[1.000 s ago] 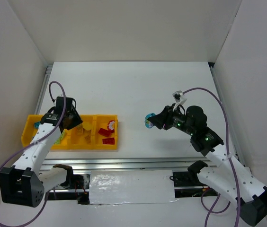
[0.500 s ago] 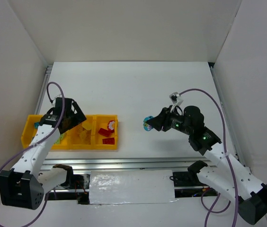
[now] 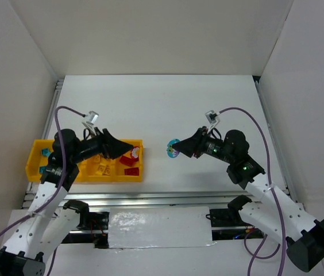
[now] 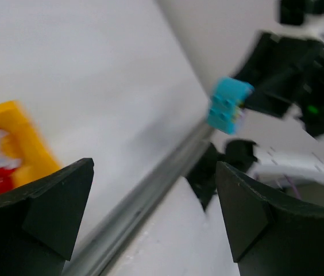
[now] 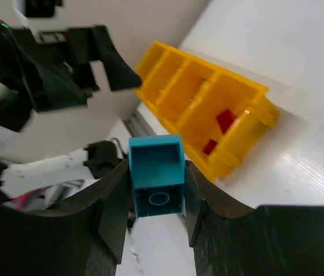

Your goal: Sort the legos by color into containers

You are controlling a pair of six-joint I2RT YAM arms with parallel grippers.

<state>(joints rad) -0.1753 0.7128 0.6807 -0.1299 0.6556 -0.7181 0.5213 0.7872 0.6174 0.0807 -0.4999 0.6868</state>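
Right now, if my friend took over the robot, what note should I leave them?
Left hand: open, empty, above the right part of the yellow tray.
Right hand: shut on a blue brick, held in the air to the right of the tray.
Done: red bricks lie in the rightmost compartment. A blue piece shows at the left end. The left arm hides part of the middle.
Left: probably drop the blue brick at the left end. I see no loose bricks on the table.
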